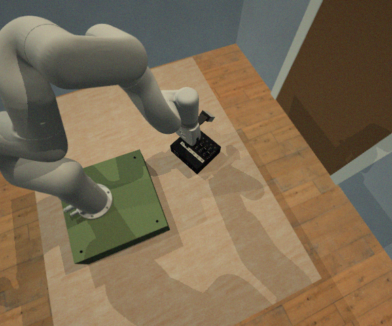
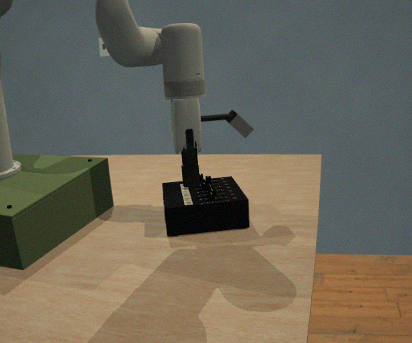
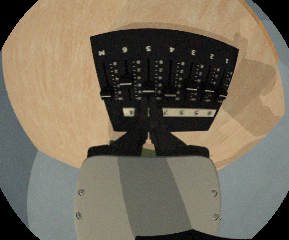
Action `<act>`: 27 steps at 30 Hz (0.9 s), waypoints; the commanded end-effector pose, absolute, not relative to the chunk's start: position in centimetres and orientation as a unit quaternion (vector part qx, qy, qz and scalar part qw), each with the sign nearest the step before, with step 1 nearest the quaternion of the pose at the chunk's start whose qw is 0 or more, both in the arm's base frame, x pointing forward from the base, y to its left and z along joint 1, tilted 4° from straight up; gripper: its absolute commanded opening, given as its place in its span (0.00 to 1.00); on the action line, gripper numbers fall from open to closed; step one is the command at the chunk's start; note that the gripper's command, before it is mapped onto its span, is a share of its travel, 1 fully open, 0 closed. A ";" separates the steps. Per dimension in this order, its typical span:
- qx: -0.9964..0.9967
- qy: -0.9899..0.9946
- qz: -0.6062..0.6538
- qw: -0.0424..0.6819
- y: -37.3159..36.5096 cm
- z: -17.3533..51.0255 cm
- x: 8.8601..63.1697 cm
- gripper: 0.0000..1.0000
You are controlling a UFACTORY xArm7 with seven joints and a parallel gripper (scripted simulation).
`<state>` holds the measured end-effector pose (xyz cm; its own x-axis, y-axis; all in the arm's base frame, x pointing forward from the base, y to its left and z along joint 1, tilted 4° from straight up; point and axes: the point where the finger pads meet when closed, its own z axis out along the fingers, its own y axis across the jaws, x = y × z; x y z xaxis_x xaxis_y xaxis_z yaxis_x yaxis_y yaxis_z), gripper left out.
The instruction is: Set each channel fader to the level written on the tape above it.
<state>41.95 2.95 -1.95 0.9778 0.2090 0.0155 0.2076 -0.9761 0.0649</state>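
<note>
From my remote seat, the picture reads left to right: the green base block point(image 2: 51, 206) at the table's point(image 2: 265, 295) left carries the pale arm point(image 1: 94, 59), which arches over and drops straight down onto the black lighting desk point(image 2: 206, 217), standing flat near the far right side of the table, well apart from the block. The gripper point(image 3: 148, 118) is clenched, its fingers pressed together with nothing between them, so I am working it as a single poking tip and not as a grasp. In the wrist view the tip sits at the near end of the desk, touching or just over the pale strip point(image 3: 184, 112) and in line with the third fader point(image 3: 156, 80) from the left; the row of faders runs on to the right, their caps at differing heights. The figures along the desk's far edge are clear enough for me to read.

My worry from here is aim. The slots lie close together, and a tip slightly off line could catch the neighbouring cap and shift a channel I do not mean to touch, or the master. Pushing hard along the slot could also slide or tilt the light desk on the smooth table, and a shove too long would carry the cap past its mark.
</note>
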 end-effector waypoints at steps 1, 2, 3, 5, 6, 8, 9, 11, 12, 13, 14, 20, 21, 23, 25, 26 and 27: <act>0.994 0.105 0.013 0.031 3.0 -1.8 42.1 0.00; 0.994 0.105 0.013 0.031 3.0 -1.8 42.1 0.00; 0.994 0.105 0.013 0.031 3.0 -1.8 42.1 0.00; 0.994 0.105 0.013 0.031 3.0 -1.8 42.2 0.00; 0.994 0.105 0.013 0.031 3.0 -1.8 42.2 0.00; 0.994 0.105 0.013 0.031 3.0 -1.8 42.2 0.00; 0.994 0.105 0.013 0.031 3.0 -1.8 42.2 0.00; 0.994 0.105 0.013 0.031 3.0 -1.8 42.3 0.00; 0.994 0.105 0.013 0.031 3.0 -1.8 42.3 0.00; 0.994 0.105 0.013 0.031 3.0 -1.8 42.3 0.00; 0.994 0.105 0.013 0.031 3.0 -1.8 42.4 0.00; 0.994 0.105 0.013 0.031 3.1 -1.8 42.5 0.00; 0.994 0.105 0.013 0.031 3.1 -1.8 42.5 0.00; 0.994 0.105 0.013 0.031 3.1 -1.8 42.6 0.00; 0.994 0.105 0.013 0.031 3.1 -1.8 42.7 0.00; 0.994 0.105 0.013 0.031 3.1 -1.8 42.8 0.00; 0.994 0.105 0.013 0.031 3.1 -1.8 42.8 0.00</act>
